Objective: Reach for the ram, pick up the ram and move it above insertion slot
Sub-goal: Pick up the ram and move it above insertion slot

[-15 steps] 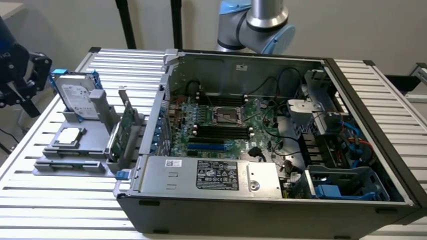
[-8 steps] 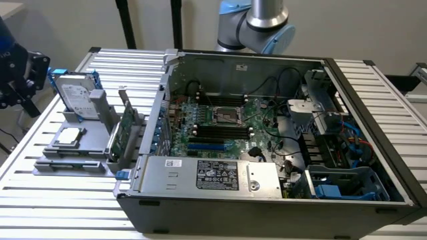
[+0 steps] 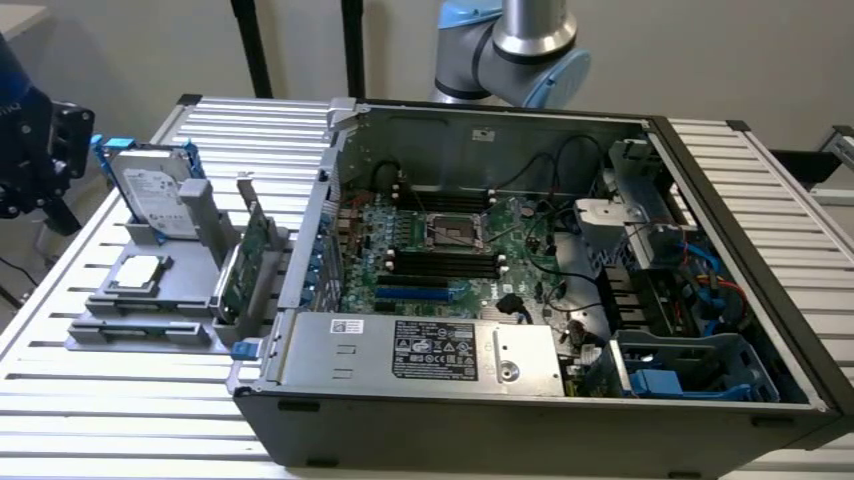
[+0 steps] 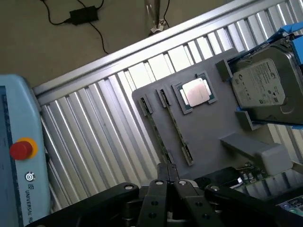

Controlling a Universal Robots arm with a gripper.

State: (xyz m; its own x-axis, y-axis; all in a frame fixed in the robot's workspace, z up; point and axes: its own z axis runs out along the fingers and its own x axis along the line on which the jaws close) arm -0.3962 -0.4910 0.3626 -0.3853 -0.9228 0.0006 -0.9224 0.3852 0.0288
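The pincer (image 4: 168,185) hangs with its black fingers (image 4: 156,198) drawn together and nothing visible between them, so I judge it empty and the work at its first step, the reach. It hangs well above the table top. Ahead of it in the wrist view a grey holder (image 4: 208,125) lies on the slatted metal counter (image 4: 94,137). The ram (image 4: 155,135) appears to be the thin dark-green strip standing on edge in one of the holder's two long slots, the one farther from the processor chip (image 4: 195,91). It is seen edge-on, so I cannot be sure which slot is filled. Past the chip a silver hard drive (image 4: 262,87) leans in a blue cradle, and a broader green card (image 4: 248,176) stands at the holder's side toward the open computer case. A pendant with a red button (image 4: 21,156) shows off to one side. In the exterior view the holder sits to the exterior view's left of the open computer case (image 3: 534,425), well apart from the insertion slot (image 3: 447,264), one of the black sockets on the board inside. Nothing is picked up yet. As I judge it, the reach calls for the fingers to part, then an approach lined up with the stick's length so they take its flat faces, clear of the end clips and the neighbouring slot.
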